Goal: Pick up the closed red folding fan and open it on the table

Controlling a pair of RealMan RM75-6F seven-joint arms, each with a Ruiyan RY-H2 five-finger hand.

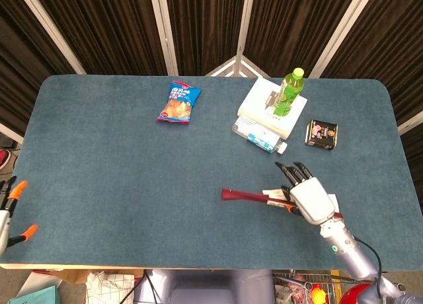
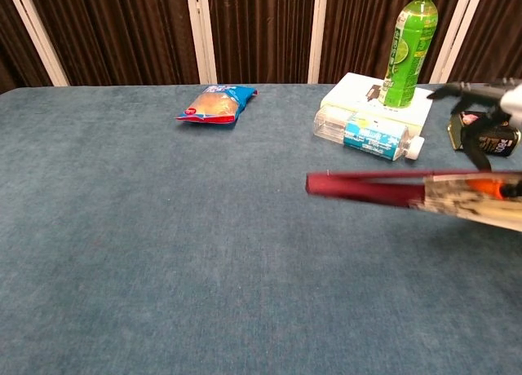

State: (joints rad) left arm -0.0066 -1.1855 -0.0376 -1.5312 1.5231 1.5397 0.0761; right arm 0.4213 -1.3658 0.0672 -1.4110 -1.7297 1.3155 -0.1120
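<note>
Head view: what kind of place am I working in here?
Probably a staged test or demo setup, not a home: a table covered in blue cloth, dark curtain panels behind it, and unrelated props laid out, such as a snack bag and a green bottle.

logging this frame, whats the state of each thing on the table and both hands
red folding fan: partly open, lifted off the table, held level
right hand: grips the fan's far end
left hand: at table's left edge, holds nothing
green bottle: upright on the white box, capped
clear bottle: lying on its side
snack bag: flat, sealed
dark tin: closed
</note>
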